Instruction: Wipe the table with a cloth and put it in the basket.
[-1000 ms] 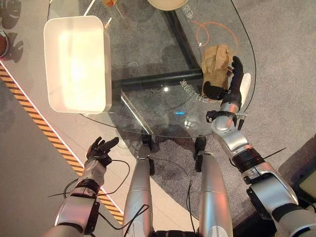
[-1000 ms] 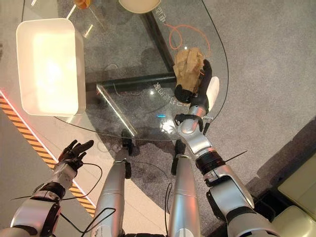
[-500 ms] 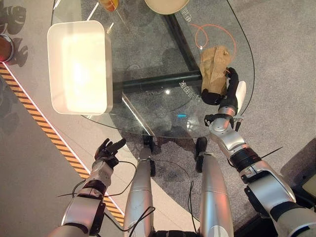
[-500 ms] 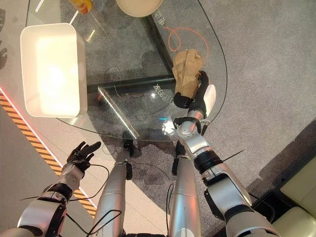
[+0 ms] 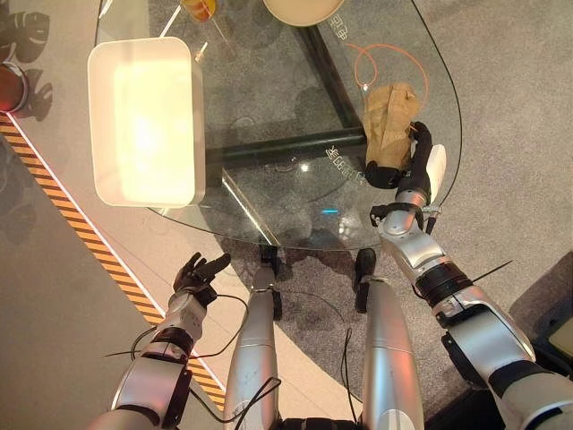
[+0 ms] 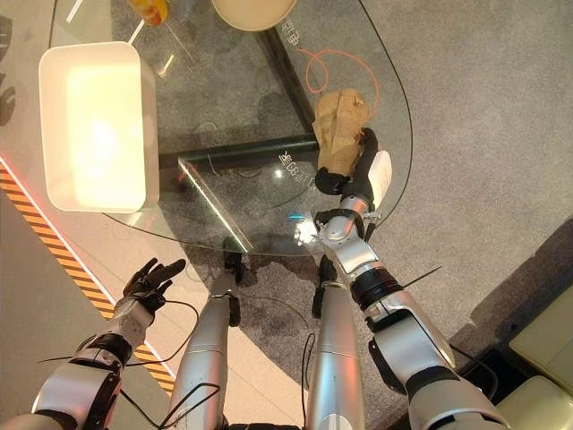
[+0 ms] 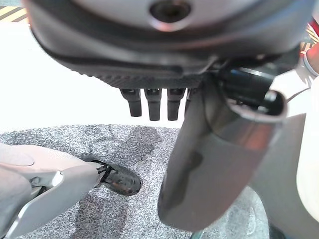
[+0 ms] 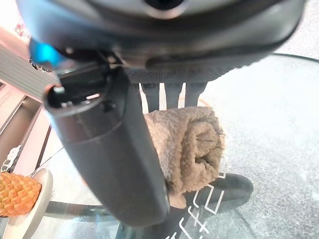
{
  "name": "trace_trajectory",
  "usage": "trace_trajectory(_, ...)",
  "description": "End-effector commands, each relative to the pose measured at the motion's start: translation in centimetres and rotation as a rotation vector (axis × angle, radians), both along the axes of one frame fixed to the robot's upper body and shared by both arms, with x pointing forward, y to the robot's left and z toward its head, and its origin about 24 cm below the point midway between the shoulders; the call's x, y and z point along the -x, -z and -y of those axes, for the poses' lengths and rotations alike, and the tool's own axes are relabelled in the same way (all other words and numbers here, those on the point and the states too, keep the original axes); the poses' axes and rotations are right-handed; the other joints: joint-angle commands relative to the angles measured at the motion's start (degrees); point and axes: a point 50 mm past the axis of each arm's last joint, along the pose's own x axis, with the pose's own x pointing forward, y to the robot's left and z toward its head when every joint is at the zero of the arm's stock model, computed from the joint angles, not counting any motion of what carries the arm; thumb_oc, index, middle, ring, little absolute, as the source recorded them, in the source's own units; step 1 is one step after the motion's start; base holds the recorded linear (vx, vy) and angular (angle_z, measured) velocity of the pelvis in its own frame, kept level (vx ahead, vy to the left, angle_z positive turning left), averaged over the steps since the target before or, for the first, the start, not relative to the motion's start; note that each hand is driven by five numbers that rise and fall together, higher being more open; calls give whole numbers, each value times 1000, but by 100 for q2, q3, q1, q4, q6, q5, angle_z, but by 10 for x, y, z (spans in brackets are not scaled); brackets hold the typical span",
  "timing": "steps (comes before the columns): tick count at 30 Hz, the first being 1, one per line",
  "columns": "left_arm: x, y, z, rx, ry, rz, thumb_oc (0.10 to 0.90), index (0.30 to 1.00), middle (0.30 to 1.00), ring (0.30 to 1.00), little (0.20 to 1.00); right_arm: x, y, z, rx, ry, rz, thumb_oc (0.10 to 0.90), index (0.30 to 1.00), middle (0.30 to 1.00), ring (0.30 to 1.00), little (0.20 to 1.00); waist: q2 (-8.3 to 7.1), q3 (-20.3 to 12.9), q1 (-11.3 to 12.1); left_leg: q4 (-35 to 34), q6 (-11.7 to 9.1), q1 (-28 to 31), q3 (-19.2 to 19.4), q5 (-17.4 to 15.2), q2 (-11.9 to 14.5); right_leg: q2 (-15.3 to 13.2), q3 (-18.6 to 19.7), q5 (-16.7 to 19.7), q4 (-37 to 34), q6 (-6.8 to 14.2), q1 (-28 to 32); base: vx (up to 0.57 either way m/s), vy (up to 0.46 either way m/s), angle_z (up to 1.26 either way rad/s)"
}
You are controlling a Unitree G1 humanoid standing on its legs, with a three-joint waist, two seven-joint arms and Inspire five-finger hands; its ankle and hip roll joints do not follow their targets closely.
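A crumpled tan cloth [image 5: 390, 112] lies on the glass table [image 5: 269, 98] near its right edge. My right hand [image 5: 407, 166] sits at the cloth's near end, thumb on one side and fingers along the other. In the right wrist view the bunched cloth [image 8: 192, 144] lies between thumb and fingers. A white rectangular basket [image 5: 143, 45] stands on the table's left part, well away from the cloth. My left hand [image 5: 197, 273] hangs low beside the table's near edge, fingers spread and holding nothing.
A pale bowl [image 5: 300, 7] and an orange thing [image 5: 199, 7] stand at the table's far edge. An orange cord loop [image 5: 380, 58] lies just beyond the cloth. Yellow-black striped tape [image 5: 72, 224] runs across the floor at the left.
My right hand has come down a little at the cloth's near end, its fingers still open. The left hand has barely shifted; the camera view has moved slightly.
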Motion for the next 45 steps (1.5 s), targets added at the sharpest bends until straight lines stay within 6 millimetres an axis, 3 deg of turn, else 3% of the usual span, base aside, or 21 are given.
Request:
trace_trajectory(1,13,8,-14,-45,-51,-43,800,900,900,900,900,-8,-20,-2,48,-16,36,800,900,900,900,900,130,-94,127,648,427,-40,363,-724,-511,225,-274,531,-1012,-228,199,0,0,0)
trace_trajectory(17,7,4,-11,-52,-22,-44,800,900,900,900,900,-17,-16,4,164,-4,-78,800,900,900,900,900,196,-94,220,687,456,-73,339,-725,-549,183,-319,553,-968,-207,163,0,0,0)
trace_trajectory(18,6,3,-11,-52,-22,-44,800,900,900,900,900,-17,-16,5,176,-5,-83,100,300,300,300,200,200,-94,225,689,460,-75,336,-726,-552,186,-323,550,-951,-205,153,0,0,0)
trace_trajectory(45,7,4,-10,-54,-10,-45,800,900,900,900,900,-20,-30,5,252,15,-51,100,300,300,300,200,228,-94,291,701,502,-122,313,-725,-573,198,-351,561,-909,-198,98,0,0,0)
